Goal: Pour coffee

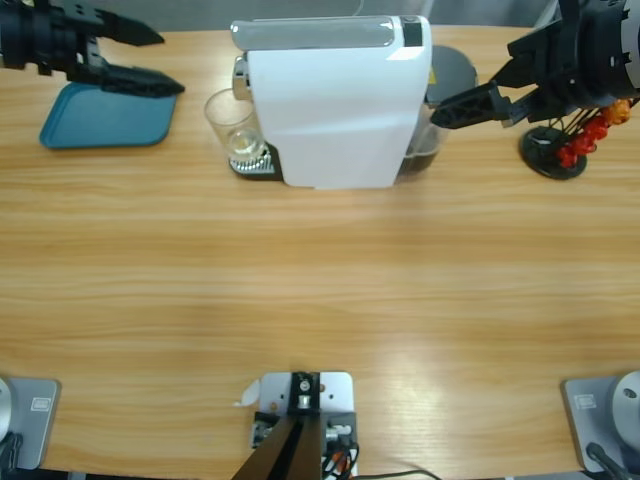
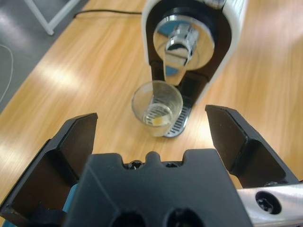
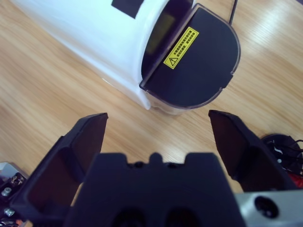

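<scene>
The left claw (image 2: 151,137) hangs with its jaws spread wide and empty, facing the clear glass (image 2: 157,108) that stands on the drip tray under the spout (image 2: 177,49) of the white coffee machine (image 1: 335,100). The right claw (image 3: 158,142) is likewise spread and empty to the right of the machine's dark tank lid (image 3: 194,61). The glass seems to hold only a thin pale layer; whether that is coffee, I cannot tell. A careless approach could knock the glass off the tray. A yellow warning sticker (image 3: 181,47) sits on the lid, its writing unreadable.
</scene>
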`<action>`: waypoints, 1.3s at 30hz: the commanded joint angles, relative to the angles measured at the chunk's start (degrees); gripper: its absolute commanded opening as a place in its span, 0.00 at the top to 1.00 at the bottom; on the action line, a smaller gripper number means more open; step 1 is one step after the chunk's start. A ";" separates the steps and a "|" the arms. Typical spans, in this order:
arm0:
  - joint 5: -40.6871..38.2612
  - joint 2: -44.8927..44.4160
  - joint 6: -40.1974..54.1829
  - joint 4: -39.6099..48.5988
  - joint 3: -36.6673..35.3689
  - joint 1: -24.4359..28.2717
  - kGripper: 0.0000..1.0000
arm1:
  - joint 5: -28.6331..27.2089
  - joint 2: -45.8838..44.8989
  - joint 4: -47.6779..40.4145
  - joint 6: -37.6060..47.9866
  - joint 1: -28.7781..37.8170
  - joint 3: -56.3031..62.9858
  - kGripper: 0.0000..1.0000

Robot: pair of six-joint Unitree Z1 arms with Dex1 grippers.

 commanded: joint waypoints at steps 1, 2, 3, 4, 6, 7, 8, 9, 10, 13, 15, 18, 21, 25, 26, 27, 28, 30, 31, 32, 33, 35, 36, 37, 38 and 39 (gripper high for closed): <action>-1.60 7.25 6.42 -0.45 -0.67 0.49 0.00 | -0.86 2.13 -1.72 -0.21 -3.38 3.44 0.03; -1.64 7.83 6.88 -0.50 -0.88 0.32 0.00 | -0.77 2.36 -1.86 -0.25 -3.79 3.52 0.03; -1.69 8.25 7.22 -0.54 -1.08 -0.02 0.00 | -0.74 2.56 -1.97 -0.32 -4.09 3.58 0.03; -1.69 8.66 7.55 -0.54 -1.18 -0.37 0.00 | -0.65 2.75 -1.99 -0.34 -4.33 3.61 0.03; -1.66 9.70 8.13 -0.87 -1.41 -0.79 0.00 | -0.54 3.21 -2.02 -0.39 -4.53 3.65 0.03; -1.64 10.31 8.24 -0.98 -1.66 -0.93 0.00 | -0.44 3.45 -2.18 -0.37 -4.53 3.75 0.03; -1.67 10.89 8.38 -1.03 -1.85 -1.09 0.00 | -0.32 3.82 -2.51 -0.35 -4.53 3.96 0.03; -1.69 11.44 8.41 -1.07 -1.90 -1.26 0.00 | -0.21 4.05 -2.83 -0.34 -4.53 4.16 0.03; -1.69 11.75 8.41 -1.17 -1.96 -1.51 0.00 | -0.21 4.26 -3.11 -0.34 -4.53 4.26 0.04; -1.78 11.93 8.20 -1.24 -2.71 -2.02 0.00 | -0.05 4.98 -3.55 -0.34 -4.53 4.32 0.04; -1.88 12.28 8.15 -1.24 -3.20 -2.02 0.00 | 0.05 5.55 -3.67 -0.34 -4.53 4.32 0.04; -2.41 13.14 7.99 -1.24 -3.78 -2.30 0.00 | 0.05 5.90 -3.92 -0.34 -4.53 4.32 0.04; -2.92 13.76 7.85 -1.24 -3.91 -2.92 0.00 | 0.05 5.93 -3.99 -0.34 -4.53 4.53 0.04; -3.32 13.76 7.80 -1.24 -3.78 -3.59 0.00 | 0.16 6.21 -4.47 -0.34 -4.53 4.88 0.04; -3.36 13.77 7.80 -1.24 -3.84 -3.73 0.00 | 0.35 6.28 -4.61 -0.34 -4.53 4.93 0.04; -3.36 13.86 7.73 -1.24 -3.91 -3.78 0.00 | 0.41 6.37 -4.66 -0.34 -4.53 5.00 0.04; -3.36 13.97 7.71 -1.24 -3.96 -3.85 0.00 | 0.41 6.44 -4.76 -0.34 -4.53 5.02 0.04; -3.31 14.37 7.71 -1.26 -4.15 -4.01 0.00 | 0.42 6.62 -4.96 -0.34 -4.53 5.11 0.04; -3.18 14.72 7.71 -1.24 -4.33 -4.24 0.00 | 0.49 6.72 -4.99 -0.34 -4.53 5.11 0.04; -3.11 15.13 7.71 -1.24 -4.50 -4.46 0.00 | 0.53 6.88 -5.08 -0.34 -4.53 5.09 0.04; -3.10 15.30 7.71 -1.24 -4.58 -4.69 0.00 | 0.58 7.00 -5.15 -0.34 -4.53 5.09 0.04; -3.03 15.69 7.62 -1.24 -4.56 -5.06 0.00 | 0.58 7.18 -5.29 -0.25 -4.53 5.11 0.04; -2.92 15.94 7.64 -1.24 -4.52 -5.10 0.00 | 0.58 7.27 -5.33 -0.25 -4.53 5.11 0.04; -2.90 16.15 7.62 -1.24 -4.52 -5.13 0.00 | 0.58 7.37 -5.33 -0.25 -4.53 5.11 0.04; -2.87 16.29 7.67 -1.24 -4.52 -5.20 0.00 | 0.58 7.44 -5.43 -0.25 -4.53 5.18 0.04; -2.76 16.41 7.71 -1.24 -4.52 -5.33 0.00 | 0.58 7.48 -5.52 -0.25 -4.53 5.19 0.04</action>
